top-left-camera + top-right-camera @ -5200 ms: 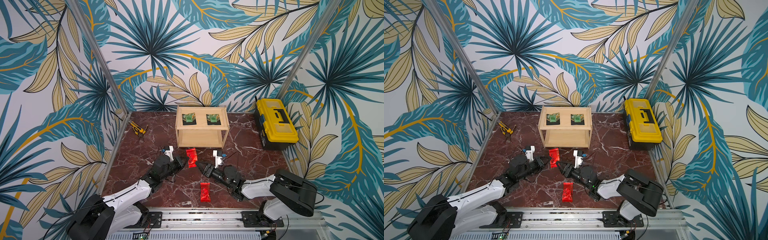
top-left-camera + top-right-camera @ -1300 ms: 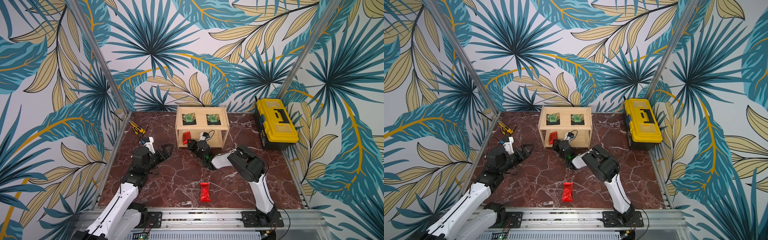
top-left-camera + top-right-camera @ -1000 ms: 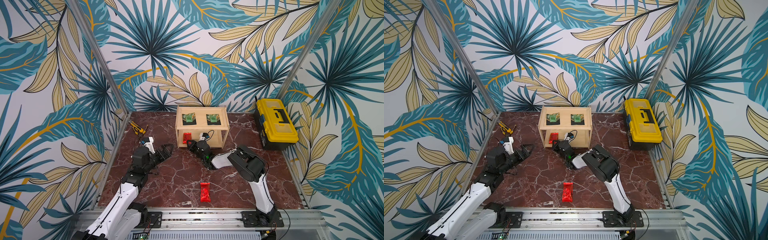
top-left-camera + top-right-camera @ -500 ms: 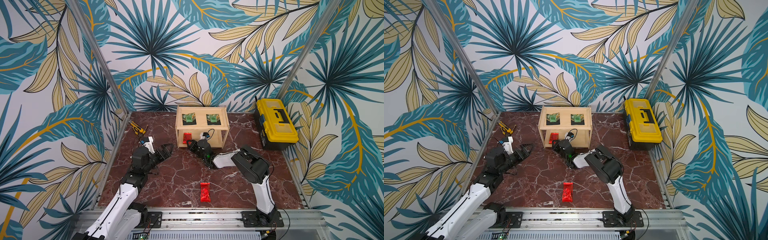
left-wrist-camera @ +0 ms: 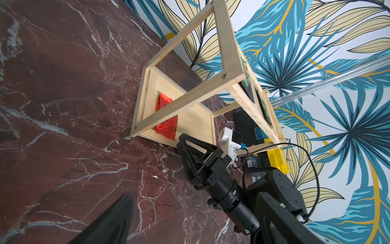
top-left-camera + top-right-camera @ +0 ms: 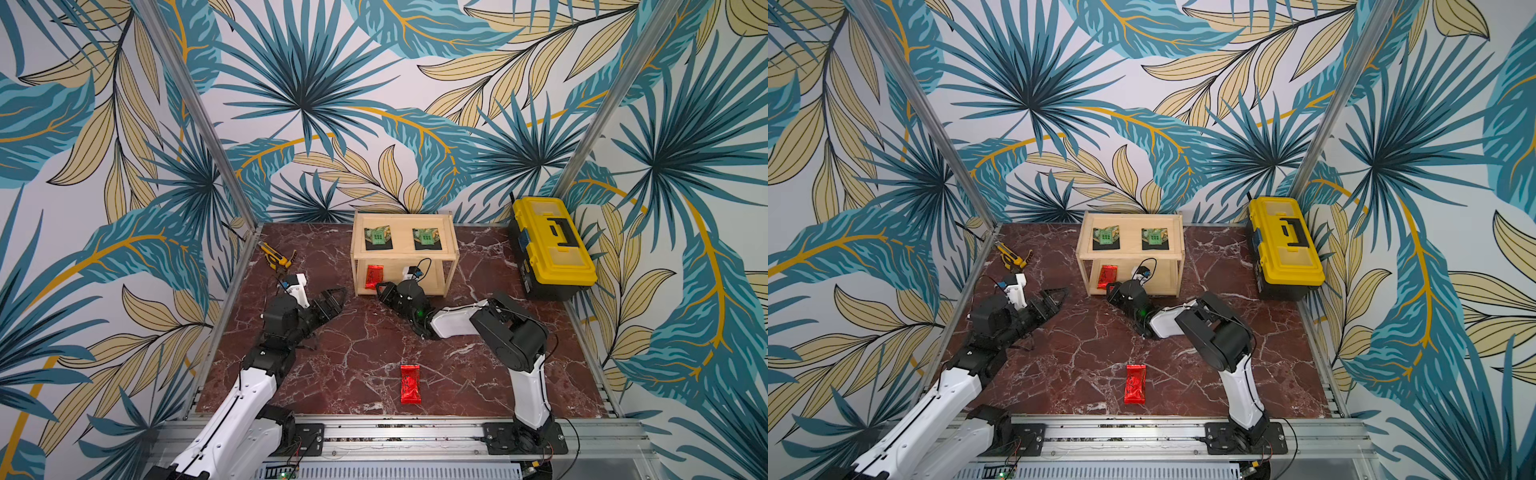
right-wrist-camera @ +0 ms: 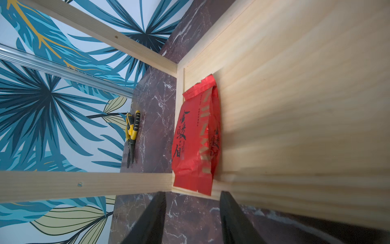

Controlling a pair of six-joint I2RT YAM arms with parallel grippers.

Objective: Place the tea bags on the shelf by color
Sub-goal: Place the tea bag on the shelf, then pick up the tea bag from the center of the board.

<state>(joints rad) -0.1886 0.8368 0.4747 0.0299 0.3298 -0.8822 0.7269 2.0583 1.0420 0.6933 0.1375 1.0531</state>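
The wooden shelf [image 6: 405,253] stands at the back of the marble worktop [image 6: 357,345]. Two green tea bags [image 6: 378,237] [image 6: 427,237] lie side by side on the shelf's top tray. One red tea bag [image 7: 195,139] lies flat on the shelf's bottom board, at its left end. The other red tea bag [image 6: 410,383] lies alone on the worktop, well in front of the shelf and near the front rail.

The right gripper [image 7: 192,219] sits just in front of the shelf's bottom board, close to the red bag there. Its jaws are spread apart and hold nothing; the bag lies free of them. So the step in hand looks like letting go of that red bag, with one more red bag left to do.

The left gripper [image 6: 332,300] hangs over the worktop to the left of the shelf, spread wide and empty.

Next, one arm likely needs to pull clear of the shelf posts, reach the last red bag on the worktop, pinch it, and lay it on the shelf's bottom board beside its twin.

Yellow pliers [image 6: 276,258] lie left of the shelf and a yellow toolbox [image 6: 550,247] stands to its right.
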